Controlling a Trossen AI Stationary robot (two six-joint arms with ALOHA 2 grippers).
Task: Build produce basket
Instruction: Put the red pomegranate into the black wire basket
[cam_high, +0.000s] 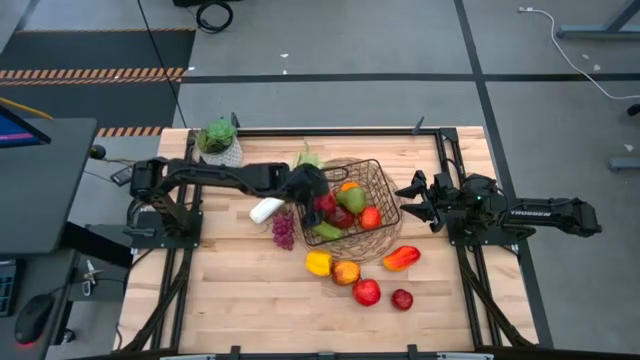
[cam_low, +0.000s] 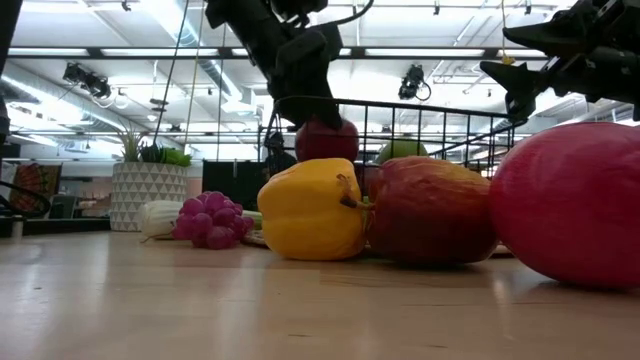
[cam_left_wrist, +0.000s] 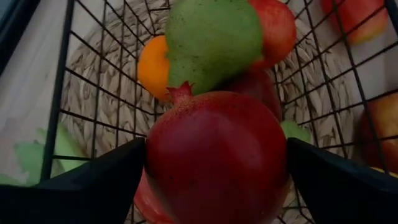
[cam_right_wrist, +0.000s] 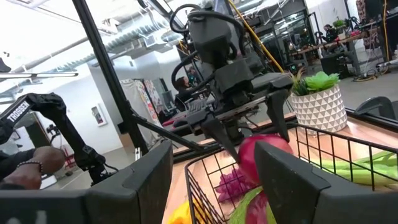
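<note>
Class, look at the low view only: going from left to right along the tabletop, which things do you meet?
White plant pot → purple grapes → yellow pepper → red apple → large red fruit at the right edge.

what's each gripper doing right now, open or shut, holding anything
Left gripper: closed on a dark red pomegranate, over the basket.
Right gripper: holding nothing, part open, waiting beside the basket.
</note>
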